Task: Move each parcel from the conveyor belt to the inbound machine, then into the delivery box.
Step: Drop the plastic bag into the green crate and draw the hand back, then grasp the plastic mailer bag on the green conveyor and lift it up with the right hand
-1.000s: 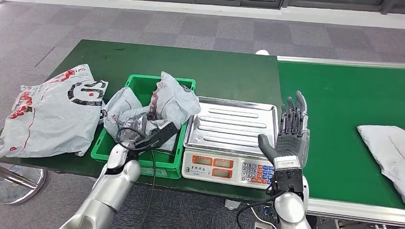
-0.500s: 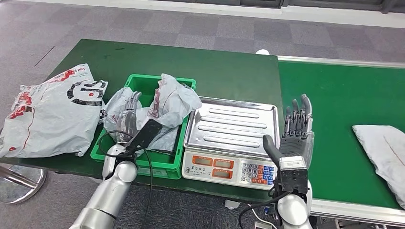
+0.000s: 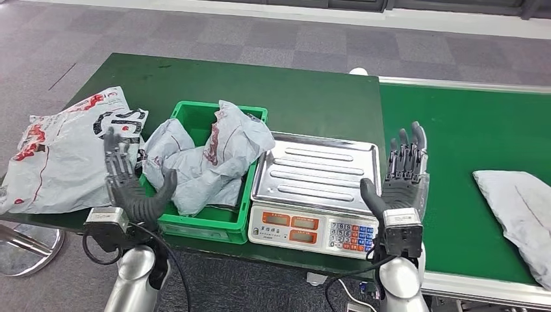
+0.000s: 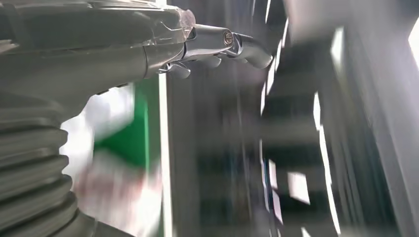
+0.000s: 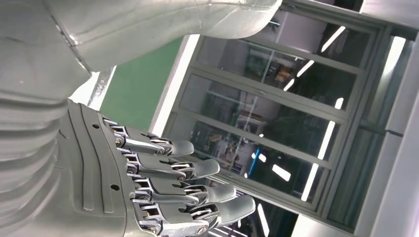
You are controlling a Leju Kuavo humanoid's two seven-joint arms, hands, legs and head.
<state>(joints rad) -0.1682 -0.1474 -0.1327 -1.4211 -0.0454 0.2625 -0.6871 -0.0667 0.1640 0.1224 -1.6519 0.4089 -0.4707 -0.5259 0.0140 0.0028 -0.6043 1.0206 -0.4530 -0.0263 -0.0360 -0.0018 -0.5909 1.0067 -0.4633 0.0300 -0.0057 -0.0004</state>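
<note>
Left hand (image 3: 133, 188) raised just left of the green delivery box (image 3: 195, 221), fingers apart, holding nothing. Right hand (image 3: 403, 179) upright just right of the scale (image 3: 315, 188), fingers spread, empty. Crumpled grey parcels (image 3: 208, 156) piled inside the delivery box; another parcel (image 3: 516, 208) flat on the conveyor belt (image 3: 468, 143), well right of the scale.

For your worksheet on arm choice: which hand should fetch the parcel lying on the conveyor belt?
Probably the right hand: open, raised beside the belt, nearer the grey parcel. The left hand is by the green box.
</note>
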